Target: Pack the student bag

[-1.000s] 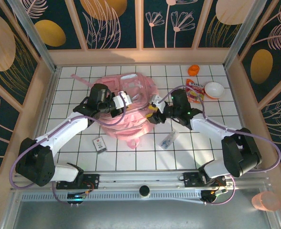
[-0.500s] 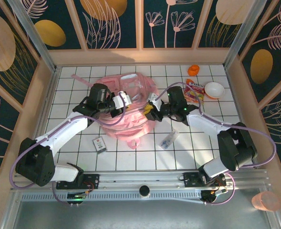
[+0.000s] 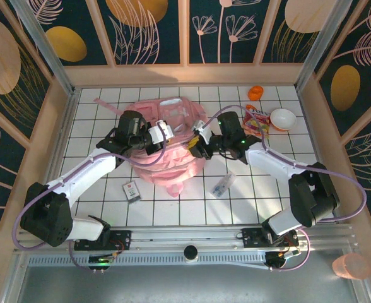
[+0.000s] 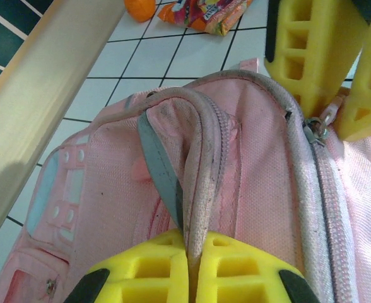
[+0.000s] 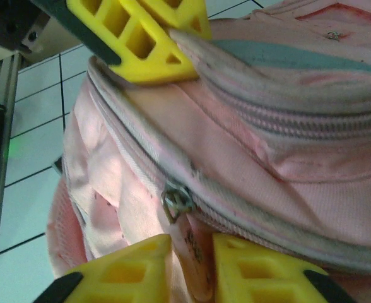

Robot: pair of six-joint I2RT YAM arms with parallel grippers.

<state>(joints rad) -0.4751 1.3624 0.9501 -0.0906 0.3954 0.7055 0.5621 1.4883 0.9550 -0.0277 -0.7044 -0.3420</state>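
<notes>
The left tool [image 4: 192, 262] is clamping a piped seam [image 4: 201, 158] of the large pale pink fabric backpack [image 4: 248, 151]; the right tool [image 5: 192, 255] is closing on the tab of its zip pull [image 5: 175, 203].

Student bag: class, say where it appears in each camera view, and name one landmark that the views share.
Top external: the student bag lies left of centre on the white tiled table.
Left wrist: it spans the middle and bottom, its rim pinched in the left pincer.
Right wrist: it spreads from near the left side to the right edge.
Shared landmark: the table's white tiles, beside the bag in all three.
</notes>
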